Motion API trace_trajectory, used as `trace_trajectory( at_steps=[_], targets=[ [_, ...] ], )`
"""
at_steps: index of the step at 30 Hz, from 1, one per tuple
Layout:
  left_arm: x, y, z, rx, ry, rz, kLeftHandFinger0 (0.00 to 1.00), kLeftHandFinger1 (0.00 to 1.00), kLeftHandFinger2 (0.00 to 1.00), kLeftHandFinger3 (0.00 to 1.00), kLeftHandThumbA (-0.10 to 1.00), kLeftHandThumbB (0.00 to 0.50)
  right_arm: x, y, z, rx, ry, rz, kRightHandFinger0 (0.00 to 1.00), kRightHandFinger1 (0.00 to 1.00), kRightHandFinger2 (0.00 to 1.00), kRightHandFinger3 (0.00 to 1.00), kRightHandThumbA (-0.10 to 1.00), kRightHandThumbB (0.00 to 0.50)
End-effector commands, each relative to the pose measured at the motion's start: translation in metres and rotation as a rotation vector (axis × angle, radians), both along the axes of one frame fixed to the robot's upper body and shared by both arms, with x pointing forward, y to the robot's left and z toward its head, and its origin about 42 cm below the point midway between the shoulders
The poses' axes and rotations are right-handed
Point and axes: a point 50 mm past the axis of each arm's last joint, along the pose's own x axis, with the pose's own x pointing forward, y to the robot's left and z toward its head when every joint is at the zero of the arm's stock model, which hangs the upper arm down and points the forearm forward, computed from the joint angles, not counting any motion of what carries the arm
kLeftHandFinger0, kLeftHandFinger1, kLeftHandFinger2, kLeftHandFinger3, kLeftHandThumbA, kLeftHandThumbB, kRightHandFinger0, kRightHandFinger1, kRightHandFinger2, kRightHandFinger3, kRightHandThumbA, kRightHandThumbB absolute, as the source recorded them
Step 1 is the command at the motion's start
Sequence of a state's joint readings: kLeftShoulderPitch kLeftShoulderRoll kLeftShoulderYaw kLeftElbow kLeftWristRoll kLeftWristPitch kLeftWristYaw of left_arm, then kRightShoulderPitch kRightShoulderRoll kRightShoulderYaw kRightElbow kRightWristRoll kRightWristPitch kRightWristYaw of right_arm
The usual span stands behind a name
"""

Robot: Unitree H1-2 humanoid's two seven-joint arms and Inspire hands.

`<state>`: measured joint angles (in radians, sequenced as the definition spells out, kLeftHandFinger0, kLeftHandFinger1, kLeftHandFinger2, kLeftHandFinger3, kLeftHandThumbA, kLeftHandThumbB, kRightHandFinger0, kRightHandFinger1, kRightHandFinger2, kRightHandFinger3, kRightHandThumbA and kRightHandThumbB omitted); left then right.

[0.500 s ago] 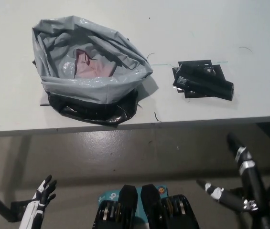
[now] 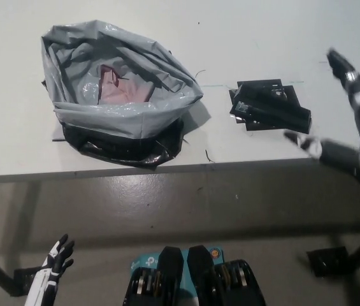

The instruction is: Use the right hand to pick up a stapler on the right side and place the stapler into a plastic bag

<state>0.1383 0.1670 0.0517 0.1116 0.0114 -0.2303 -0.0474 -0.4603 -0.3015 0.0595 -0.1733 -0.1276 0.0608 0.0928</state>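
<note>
A black stapler [image 2: 271, 108] lies on the white table [image 2: 243, 38], right of centre. A grey plastic bag [image 2: 117, 95] stands open on the left with something pink inside. My black right hand [image 2: 352, 127] hovers open over the table's right edge, its fingers spread just right of the stapler and not touching it. My white left hand [image 2: 53, 273] rests low at the bottom left, below the table, fingers apart.
The table's front edge [image 2: 167, 170] runs across the middle of the view, with grey floor [image 2: 186, 210] below it. A dark object [image 2: 329, 261] lies on the floor at the lower right. Thin dark threads lie on the table near the stapler.
My right hand has risen from below the table edge up to the table's right side, beside the stapler. The left hand has stayed in place.
</note>
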Motion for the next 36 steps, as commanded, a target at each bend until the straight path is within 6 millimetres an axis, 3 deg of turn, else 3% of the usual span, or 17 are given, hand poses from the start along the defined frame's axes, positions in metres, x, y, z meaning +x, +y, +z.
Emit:
trace_trajectory(
  at_steps=[1, 3, 7, 10, 15, 17, 30, 36],
  targets=[
    [0.005, 0.007, 0.014, 0.020, -0.089, -0.024, 1.00, 1.00, 1.00, 1.00, 1.00, 0.111, 0.074, 0.011, 0.057, -0.260, 0.245, 0.026, 1.00, 1.00, 1.00, 1.00, 0.89, 0.301],
    [0.004, 0.006, 0.013, 0.018, -0.087, -0.025, 1.00, 1.00, 1.00, 1.00, 1.00, 0.112, 0.093, 0.016, 0.057, -0.296, 0.285, 0.015, 1.00, 1.00, 1.00, 1.00, 0.88, 0.292],
    [0.004, 0.006, 0.014, 0.012, -0.084, -0.020, 1.00, 1.00, 1.00, 1.00, 1.00, 0.100, 0.123, 0.026, 0.056, -0.362, 0.360, -0.009, 1.00, 1.00, 1.00, 1.00, 0.90, 0.337],
    [0.005, 0.007, 0.013, 0.023, -0.087, -0.028, 1.00, 1.00, 1.00, 1.00, 1.00, 0.102, 0.149, 0.038, 0.050, -0.439, 0.411, -0.041, 1.00, 1.00, 1.00, 1.00, 0.86, 0.326],
    [0.003, 0.005, 0.012, 0.018, -0.079, -0.030, 1.00, 1.00, 1.00, 1.00, 1.00, 0.098, 0.172, 0.051, 0.043, -0.514, 0.449, -0.064, 1.00, 1.00, 1.00, 1.00, 0.86, 0.346],
    [0.002, 0.005, 0.012, 0.016, -0.080, -0.032, 1.00, 1.00, 1.00, 1.00, 1.00, 0.095, 0.180, 0.057, 0.040, -0.557, 0.479, -0.073, 1.00, 1.00, 1.00, 1.00, 0.92, 0.391],
    [0.003, 0.006, 0.015, 0.018, -0.086, -0.034, 1.00, 1.00, 1.00, 1.00, 1.00, 0.098, 0.198, 0.072, 0.019, -0.633, 0.580, -0.108, 1.00, 1.00, 1.00, 1.00, 0.88, 0.342],
    [0.005, 0.007, 0.015, 0.019, -0.093, -0.041, 1.00, 1.00, 1.00, 1.00, 1.00, 0.086, 0.199, 0.068, 0.004, -0.657, 0.615, -0.144, 1.00, 1.00, 1.00, 1.00, 0.92, 0.360]
  ],
)
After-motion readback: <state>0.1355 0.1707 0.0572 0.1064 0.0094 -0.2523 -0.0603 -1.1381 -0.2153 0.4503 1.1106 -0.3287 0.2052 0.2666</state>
